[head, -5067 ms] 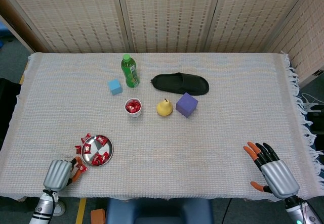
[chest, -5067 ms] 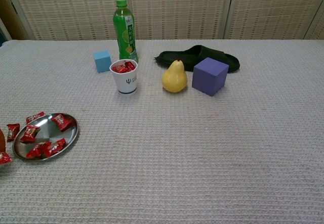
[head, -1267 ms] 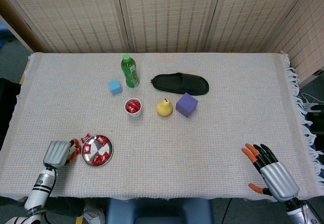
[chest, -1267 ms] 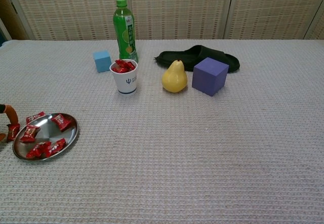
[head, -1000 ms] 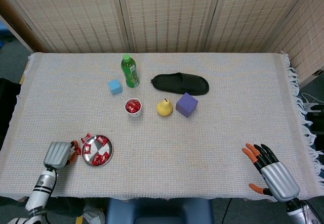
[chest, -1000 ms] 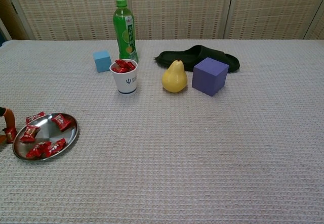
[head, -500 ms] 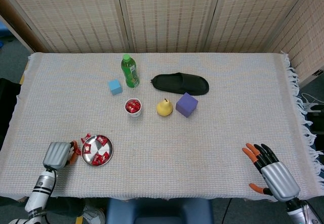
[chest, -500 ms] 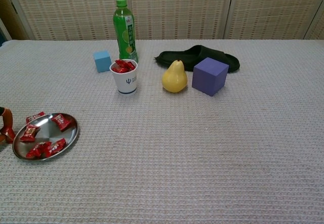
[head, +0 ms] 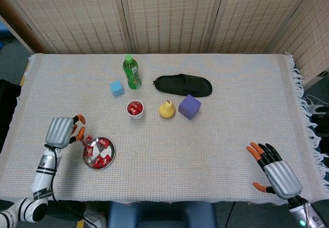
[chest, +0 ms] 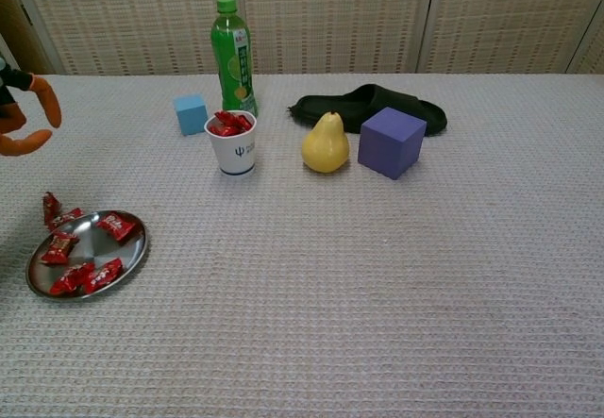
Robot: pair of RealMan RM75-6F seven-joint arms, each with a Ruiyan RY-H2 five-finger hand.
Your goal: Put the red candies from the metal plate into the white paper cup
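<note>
The metal plate (head: 112, 154) (chest: 102, 248) lies near the table's front left with several red candies (head: 103, 143) (chest: 59, 246) on it. One more candy (chest: 49, 207) stands at the plate's left rim, by the tablecloth. My left hand (head: 64, 131) (chest: 25, 116) hovers above and to the left of the plate, its fingers curved and apart with nothing between them. The white paper cup (head: 135, 109) (chest: 232, 144), with red candies inside, stands mid-table. My right hand (head: 272, 172) hovers at the front right, fingers spread and empty; only the head view shows it.
A green bottle (head: 131, 72) and a blue cube (head: 117, 88) stand just behind the cup. To the cup's right are a yellow pear (head: 166, 109), a purple cube (head: 189, 106) and a black shoe (head: 182, 85).
My left hand has risen from the tablecloth beside the plate. The candy that was at its fingertips now sits at the plate's left rim. The right hand has barely moved.
</note>
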